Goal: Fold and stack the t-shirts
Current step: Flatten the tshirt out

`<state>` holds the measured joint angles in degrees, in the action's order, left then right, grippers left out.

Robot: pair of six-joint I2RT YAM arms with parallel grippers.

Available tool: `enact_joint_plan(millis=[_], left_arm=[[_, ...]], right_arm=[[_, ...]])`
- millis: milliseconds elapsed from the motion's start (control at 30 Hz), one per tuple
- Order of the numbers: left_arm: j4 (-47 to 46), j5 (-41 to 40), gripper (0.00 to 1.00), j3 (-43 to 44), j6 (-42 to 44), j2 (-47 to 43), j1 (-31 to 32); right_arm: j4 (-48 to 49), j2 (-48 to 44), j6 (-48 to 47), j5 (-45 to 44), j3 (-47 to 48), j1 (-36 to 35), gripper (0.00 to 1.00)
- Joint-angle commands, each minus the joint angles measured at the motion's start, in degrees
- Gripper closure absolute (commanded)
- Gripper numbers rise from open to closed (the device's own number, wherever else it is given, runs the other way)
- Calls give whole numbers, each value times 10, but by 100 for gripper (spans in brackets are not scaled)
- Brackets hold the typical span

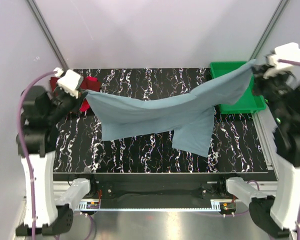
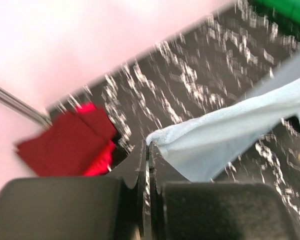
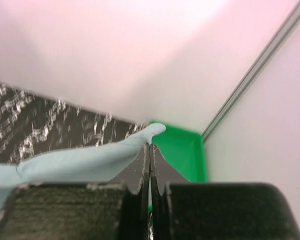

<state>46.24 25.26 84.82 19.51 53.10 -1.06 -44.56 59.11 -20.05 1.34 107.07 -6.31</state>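
Observation:
A large grey-blue t-shirt hangs stretched in the air across the black marbled table, sagging in the middle with one part dangling at the right. My left gripper is shut on its left corner. My right gripper is shut on its right corner, high above the green tray. A folded dark maroon t-shirt lies on a bright red one at the table's back left, just behind the left gripper.
A green plastic tray sits at the back right corner, partly covered by the hanging cloth; it also shows in the right wrist view as the tray. Pale walls and metal posts enclose the table.

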Motion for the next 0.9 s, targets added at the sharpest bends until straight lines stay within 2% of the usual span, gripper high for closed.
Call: enact_joint_plan(millis=[0, 167, 333, 467, 600, 700, 867], left_arm=[[-68, -4, 100, 28, -16, -48, 1], [-52, -34, 100, 120, -13, -77, 0], [-50, -78, 100, 203, -19, -101, 1], [-65, -124, 100, 256, -13, -109, 1], [-63, -158, 100, 326, 6, -93, 1], [-63, -169, 100, 345, 15, -71, 1], [-100, -190, 100, 295, 20, -50, 1]], right_arm=[[-31, -29, 13, 7, 72, 3, 100], [-61, -45, 20, -9, 177, 3, 100], [-112, -32, 0, -18, 335, 3, 100], [-92, -29, -35, -46, 412, 3, 100], [-12, -29, -63, -64, 431, 3, 100], [37, -9, -75, -58, 441, 2, 100], [126, 7, -89, -64, 351, -5, 100]])
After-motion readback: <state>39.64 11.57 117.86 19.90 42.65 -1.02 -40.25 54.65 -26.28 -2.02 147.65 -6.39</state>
